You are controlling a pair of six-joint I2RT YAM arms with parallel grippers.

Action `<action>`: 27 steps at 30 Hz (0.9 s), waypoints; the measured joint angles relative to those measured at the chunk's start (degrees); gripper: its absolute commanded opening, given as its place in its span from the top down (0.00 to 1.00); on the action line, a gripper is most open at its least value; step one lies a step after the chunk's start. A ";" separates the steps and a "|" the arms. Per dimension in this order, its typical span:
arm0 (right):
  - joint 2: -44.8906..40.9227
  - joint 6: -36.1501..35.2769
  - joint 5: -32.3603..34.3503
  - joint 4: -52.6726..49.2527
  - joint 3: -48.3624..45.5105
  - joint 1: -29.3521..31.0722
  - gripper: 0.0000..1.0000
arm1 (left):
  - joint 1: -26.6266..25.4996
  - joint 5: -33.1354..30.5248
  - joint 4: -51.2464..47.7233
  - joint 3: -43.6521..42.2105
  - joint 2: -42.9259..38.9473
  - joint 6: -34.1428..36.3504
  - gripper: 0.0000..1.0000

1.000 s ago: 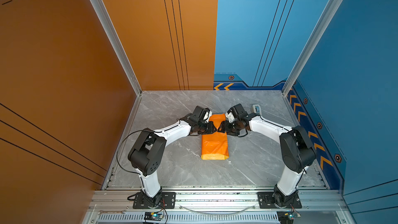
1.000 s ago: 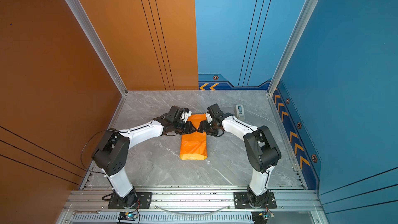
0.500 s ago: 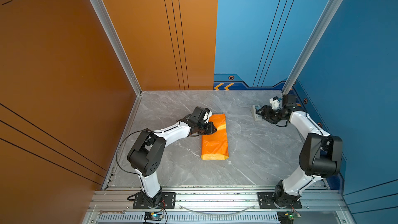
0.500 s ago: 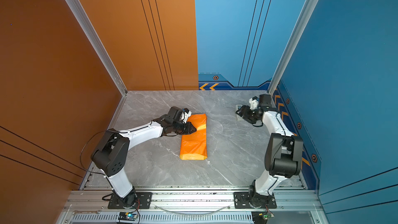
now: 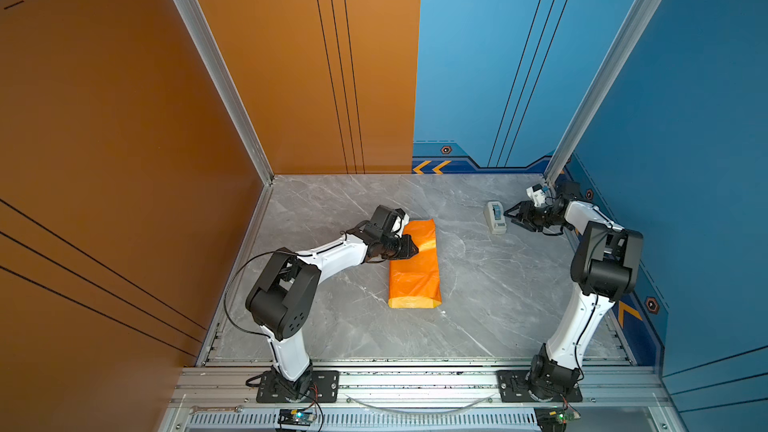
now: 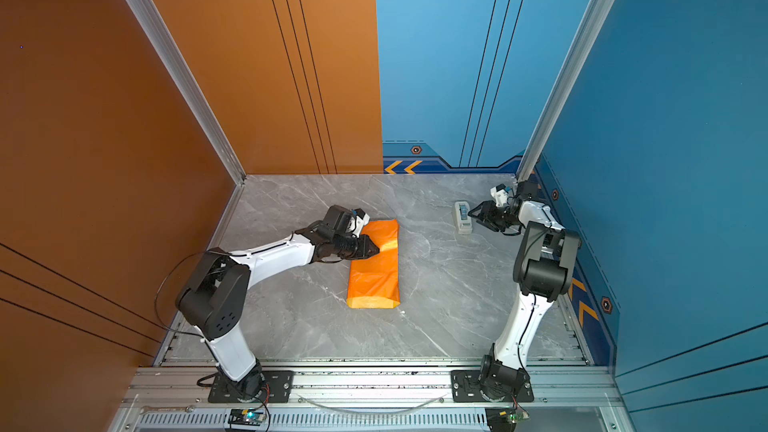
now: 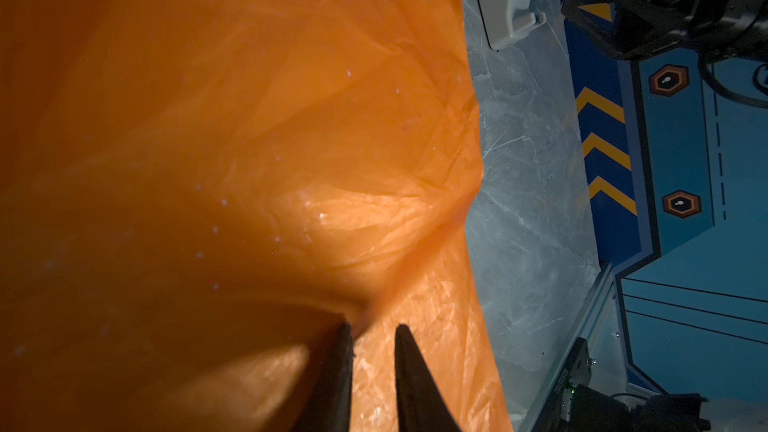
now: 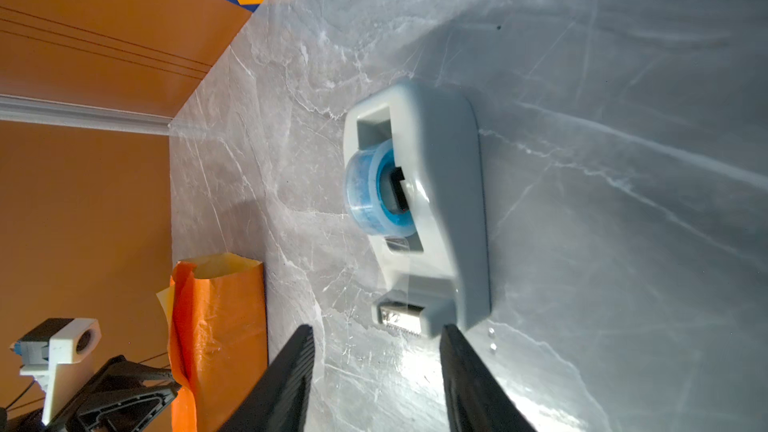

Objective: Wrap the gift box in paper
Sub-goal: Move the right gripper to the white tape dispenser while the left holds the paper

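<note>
Jaws open, right gripper faces tape dispenser at nine o'clock; left gripper, nearly closed, apparently pins paper.

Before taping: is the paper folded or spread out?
Folded: the paper forms a narrow orange bundle, yellow inside showing at one end.

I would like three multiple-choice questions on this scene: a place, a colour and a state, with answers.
1. Where is the tape dispenser? A. near left corner B. far right, beside the right claw C. at the centre
2. What colour is the paper on its outer face? A. green B. orange C. white
3. How is the right claw? A. open B. shut tight C. clamped on the paper
1 B: both top views show it there. 2 B: its outside shows orange. 3 A: its jaws stand wide apart.
</note>
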 measured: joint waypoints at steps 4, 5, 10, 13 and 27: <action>3.13 -1.79 -0.85 -1.25 1.53 0.35 0.48 | 0.00 0.02 0.00 0.00 0.00 0.00 0.79; 3.85 -2.27 -1.33 -1.68 2.16 0.44 0.48 | 0.00 0.02 -0.02 0.00 0.00 0.00 0.79; 6.34 -4.37 -2.71 -3.17 4.90 1.05 0.54 | 0.04 0.02 0.00 0.00 0.00 0.00 0.79; 6.88 -4.96 -3.43 -3.87 6.14 1.07 0.56 | 0.07 0.02 0.00 0.00 0.00 0.00 0.79; 10.25 -7.15 -5.81 -8.13 11.41 1.51 0.55 | 0.37 0.15 -0.02 0.00 0.00 0.00 0.79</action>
